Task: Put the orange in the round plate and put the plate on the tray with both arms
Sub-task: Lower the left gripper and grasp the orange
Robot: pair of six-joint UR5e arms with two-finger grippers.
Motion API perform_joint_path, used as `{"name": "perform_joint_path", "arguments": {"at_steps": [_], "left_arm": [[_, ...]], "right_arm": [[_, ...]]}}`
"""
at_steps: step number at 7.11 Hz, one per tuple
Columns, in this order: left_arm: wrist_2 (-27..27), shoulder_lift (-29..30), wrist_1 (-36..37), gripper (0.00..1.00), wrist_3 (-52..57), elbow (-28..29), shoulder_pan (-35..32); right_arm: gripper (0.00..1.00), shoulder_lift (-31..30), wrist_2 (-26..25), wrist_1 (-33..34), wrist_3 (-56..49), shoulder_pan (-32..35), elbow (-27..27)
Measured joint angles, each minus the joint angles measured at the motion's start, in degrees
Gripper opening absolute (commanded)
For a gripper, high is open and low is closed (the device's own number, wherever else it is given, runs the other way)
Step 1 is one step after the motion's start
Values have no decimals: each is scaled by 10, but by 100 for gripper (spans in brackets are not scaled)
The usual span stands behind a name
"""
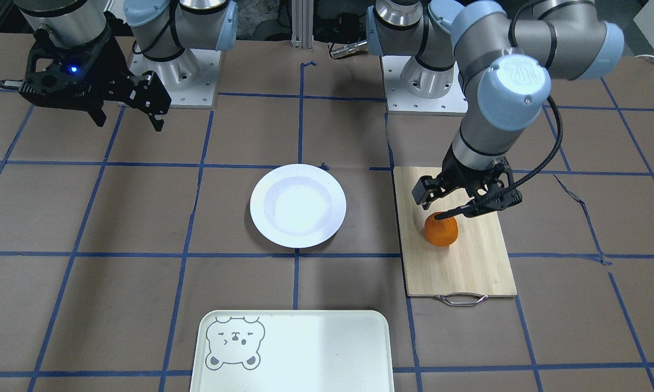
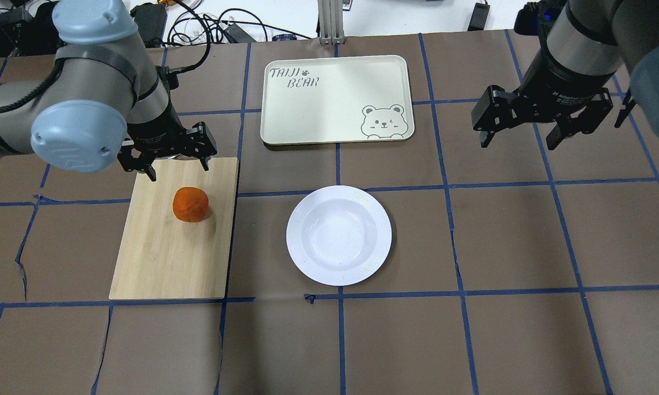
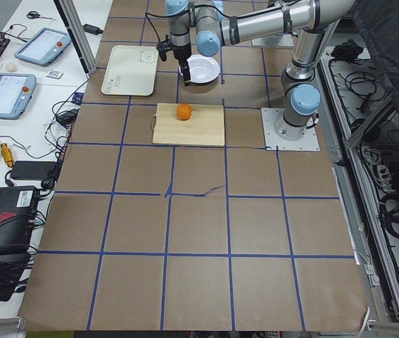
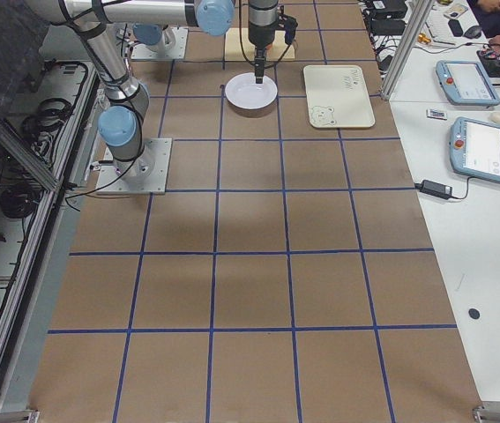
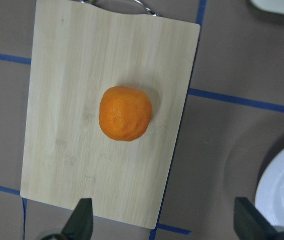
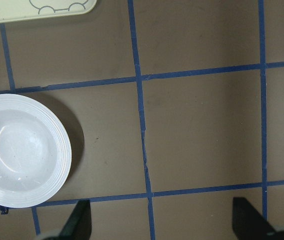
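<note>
**Two Grippers Open, Orange Not Yet Grasped**

The left gripper (image 2: 177, 167) is hanging above the cutting board (image 2: 159, 258), roughly over the orange (image 2: 190, 204) but apart from it, with its jaws spread and gripping nothing. The right gripper (image 2: 518, 137) is hovering off to the other side of the table (image 2: 527, 247), also released and empty. The orange is resting on the board. The round plate (image 2: 296, 236) is lying flat on the table beside the board, and the tray (image 2: 335, 104) is sitting beyond the plate, well apart from it.

Hazards:
- The orange is round and is sitting on smooth wood. A finger touching one side first is likely to roll it away.
- An off-centre closure may squeeze it out of the jaws.
- The plate is glossy and its rim is lying close to the table, so either gripper may slip on it. Uneven lifting by the two arms may tip the orange out.

Surroundings: only the board's edge and a strip of table crossed by blue tape lines (image 2: 444, 186) are lying between orange and plate. The board's metal handle (image 1: 462, 299) is pointing toward the tray side.
</note>
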State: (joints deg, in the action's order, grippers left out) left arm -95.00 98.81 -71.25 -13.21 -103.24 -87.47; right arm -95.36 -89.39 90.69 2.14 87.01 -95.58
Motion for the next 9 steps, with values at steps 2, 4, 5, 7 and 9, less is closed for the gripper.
{"name": "perform_joint_path", "arguments": {"at_steps": [2, 4, 5, 7, 9], "left_arm": [[0, 40, 112, 94, 2, -51, 10], [1, 68, 156, 100, 17, -66, 12], [-2, 79, 160, 100, 43, -70, 12], [-21, 93, 160, 100, 99, -75, 12], [-36, 99, 160, 100, 142, -81, 12]], "right_arm": [[100, 0, 0, 0, -1, 0, 0], [100, 0, -1, 0, -2, 0, 0], [100, 0, -1, 0, -2, 0, 0], [100, 1, -1, 0, -3, 0, 0], [100, 1, -1, 0, -4, -1, 0]]}}
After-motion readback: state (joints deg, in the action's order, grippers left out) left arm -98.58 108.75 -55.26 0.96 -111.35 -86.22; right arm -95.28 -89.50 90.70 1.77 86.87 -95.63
